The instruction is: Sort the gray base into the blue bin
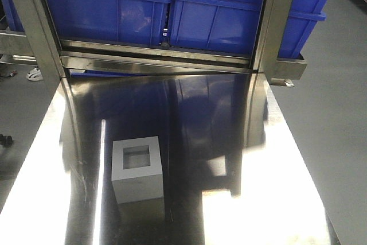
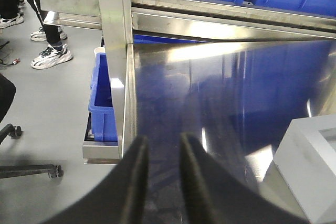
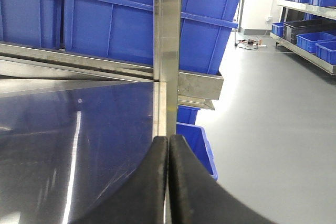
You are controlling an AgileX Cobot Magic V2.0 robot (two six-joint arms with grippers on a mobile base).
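The gray base (image 1: pixel 137 170) stands on the shiny steel table (image 1: pixel 229 142), left of centre, with its square recess facing up. It also shows at the lower right of the left wrist view (image 2: pixel 310 171). My left gripper (image 2: pixel 162 139) is open and empty, well above the table to the left of the base and apart from it. My right gripper (image 3: pixel 168 137) is shut on nothing, near the table's right edge. Neither gripper shows in the front view. Two large blue bins stand on the rack behind the table, one at the left (image 1: pixel 103 12) and one at the right (image 1: pixel 229 24).
Steel posts (image 1: pixel 34 32) (image 1: pixel 275 27) rise at the table's back corners, joined by a rail (image 1: pixel 155 55). The left bin holds red and dark items. A small blue bin (image 2: pixel 102 103) sits below the table's left edge. A person's feet (image 2: pixel 50 56) are on the floor at the left.
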